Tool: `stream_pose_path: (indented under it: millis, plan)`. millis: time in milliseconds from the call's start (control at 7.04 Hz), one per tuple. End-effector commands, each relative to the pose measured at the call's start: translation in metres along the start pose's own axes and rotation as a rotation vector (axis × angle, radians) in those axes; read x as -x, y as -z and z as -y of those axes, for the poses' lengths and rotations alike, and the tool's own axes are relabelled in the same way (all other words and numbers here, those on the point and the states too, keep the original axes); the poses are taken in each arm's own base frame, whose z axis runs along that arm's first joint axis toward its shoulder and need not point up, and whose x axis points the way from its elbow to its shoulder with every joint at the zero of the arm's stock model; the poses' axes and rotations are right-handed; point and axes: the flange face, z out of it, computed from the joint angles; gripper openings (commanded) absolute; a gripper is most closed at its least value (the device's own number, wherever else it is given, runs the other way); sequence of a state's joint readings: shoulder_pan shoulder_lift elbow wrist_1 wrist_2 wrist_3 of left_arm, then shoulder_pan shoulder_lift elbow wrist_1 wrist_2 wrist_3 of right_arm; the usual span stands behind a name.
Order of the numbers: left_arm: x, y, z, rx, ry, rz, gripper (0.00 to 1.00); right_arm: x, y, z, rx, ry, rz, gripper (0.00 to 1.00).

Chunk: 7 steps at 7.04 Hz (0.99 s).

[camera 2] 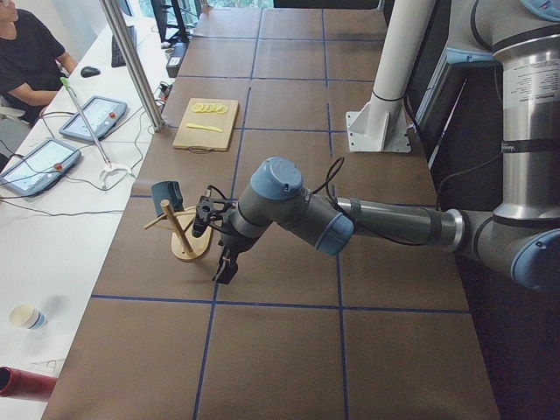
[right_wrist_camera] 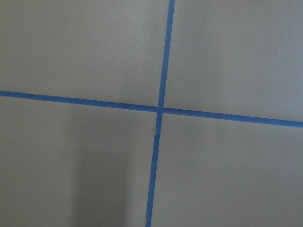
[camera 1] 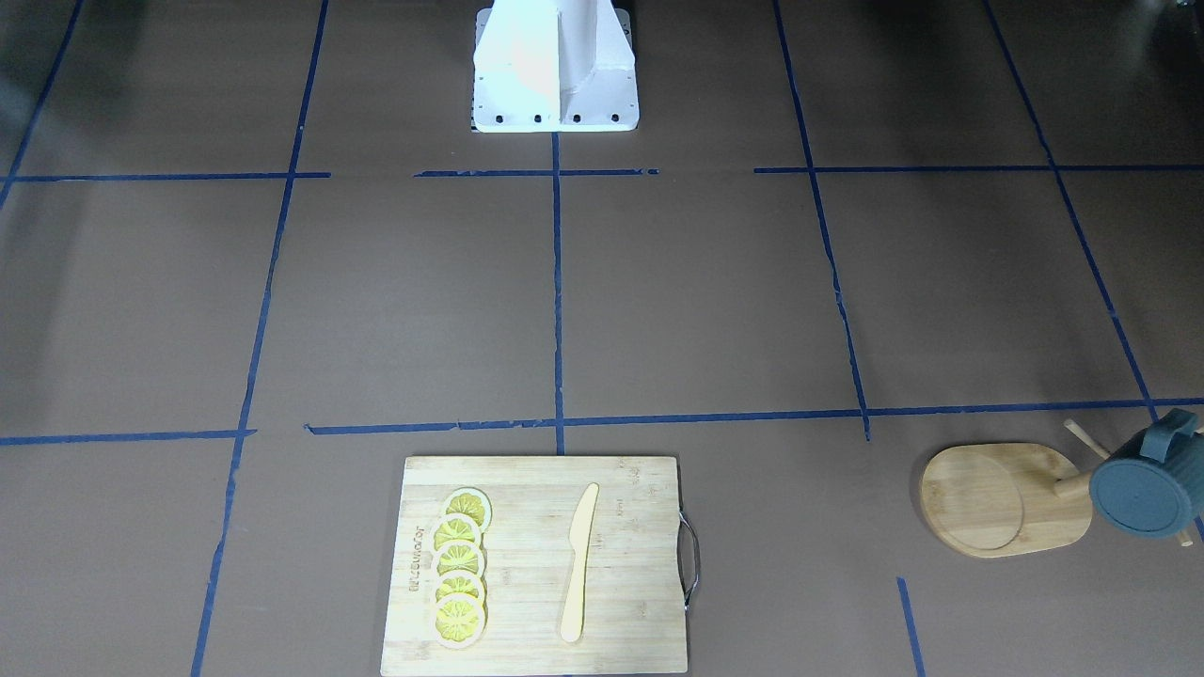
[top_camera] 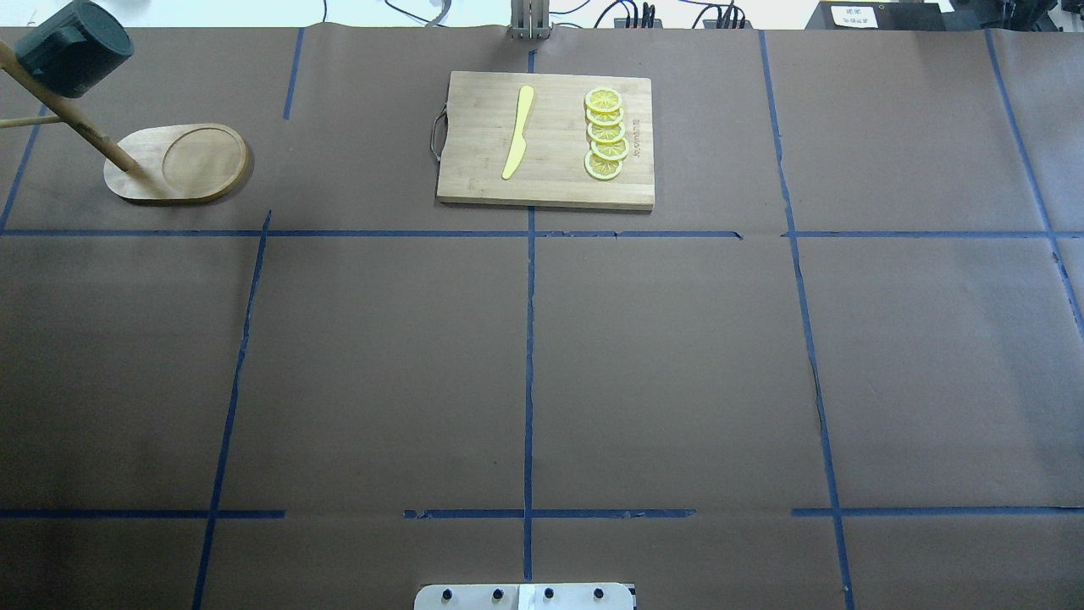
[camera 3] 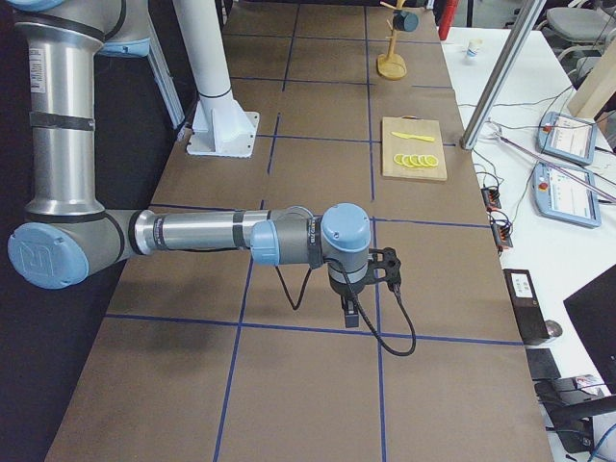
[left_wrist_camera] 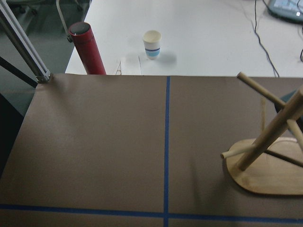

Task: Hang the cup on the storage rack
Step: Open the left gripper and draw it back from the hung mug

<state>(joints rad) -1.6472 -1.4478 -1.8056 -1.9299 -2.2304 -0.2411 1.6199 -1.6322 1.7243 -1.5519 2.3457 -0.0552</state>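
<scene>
The dark blue-grey cup (camera 1: 1143, 489) hangs on a peg of the bamboo storage rack (camera 1: 997, 498), its flat bottom facing the front camera. Cup (top_camera: 72, 47) and rack (top_camera: 178, 161) stand at the far left of the overhead view. In the exterior left view my left gripper (camera 2: 226, 269) hangs just beside the rack (camera 2: 179, 232), apart from the cup (camera 2: 166, 194); I cannot tell if it is open. In the exterior right view my right gripper (camera 3: 350, 313) points down over bare table, far from the rack (camera 3: 392, 43); I cannot tell its state. The left wrist view shows the rack (left_wrist_camera: 265, 142).
A wooden cutting board (top_camera: 546, 140) with lemon slices (top_camera: 605, 135) and a wooden knife (top_camera: 518, 131) lies at the far middle. A red bottle (left_wrist_camera: 87, 49) and a paper cup (left_wrist_camera: 152, 44) stand on the white side table. An operator (camera 2: 26, 61) sits there.
</scene>
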Motion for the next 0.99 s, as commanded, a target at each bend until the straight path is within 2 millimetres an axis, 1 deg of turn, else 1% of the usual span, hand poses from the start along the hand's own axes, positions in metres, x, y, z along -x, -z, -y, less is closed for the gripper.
stream_pose_path:
  millis: [0,142,284,568,853]
  plan:
    - [0.020,-0.041,0.004,0.232,-0.040,-0.049,1.00,-0.003,-0.005,-0.002,0.009,-0.009,0.012,1.00]
    - [0.038,-0.062,-0.003,0.297,-0.067,-0.064,1.00,-0.005,-0.010,-0.004,0.018,-0.018,0.048,1.00]
    - [0.044,-0.070,-0.013,0.324,-0.056,-0.090,1.00,-0.007,-0.014,-0.006,0.025,-0.026,0.062,1.00]
    - [0.029,-0.089,-0.022,0.405,-0.052,-0.093,1.00,-0.014,-0.021,-0.014,0.041,-0.044,0.067,1.00]
    - [0.029,-0.090,-0.024,0.410,-0.050,-0.092,1.00,-0.019,-0.027,-0.023,0.055,-0.054,0.069,1.00]
